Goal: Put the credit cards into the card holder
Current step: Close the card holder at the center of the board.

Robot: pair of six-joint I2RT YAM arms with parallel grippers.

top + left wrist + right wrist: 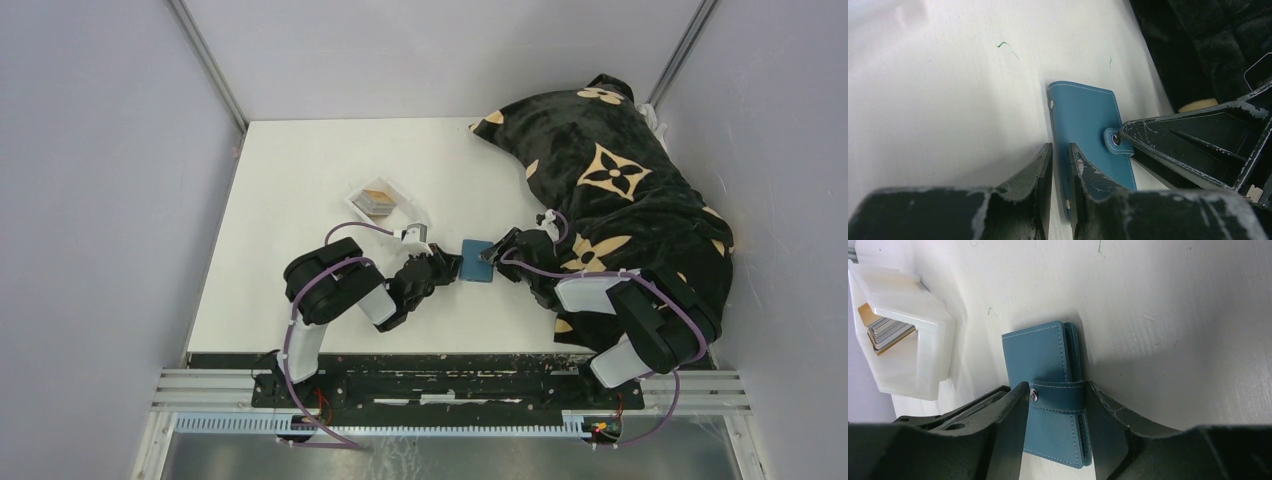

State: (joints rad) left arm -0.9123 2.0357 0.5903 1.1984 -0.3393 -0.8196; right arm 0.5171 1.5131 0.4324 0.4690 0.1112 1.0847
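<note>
The teal card holder (477, 261) lies closed and flat on the white table between my two grippers. My left gripper (450, 268) is at its left edge. In the left wrist view its jaws (1060, 147) are nearly together, one finger (1088, 175) over the holder (1083, 110), the other on the table beside it. My right gripper (1057, 390) is open and straddles the snap tab (1063, 396), one fingertip at the snap, the other at the holder's (1035, 355) page edge. The credit cards (377, 199) are stacked in a clear tray (395, 213), also seen in the right wrist view (885, 330).
A large black cushion with tan flower marks (620, 190) fills the right side of the table, right behind my right arm. The clear tray (913, 365) stands just behind and left of the holder. Grey walls close in the table.
</note>
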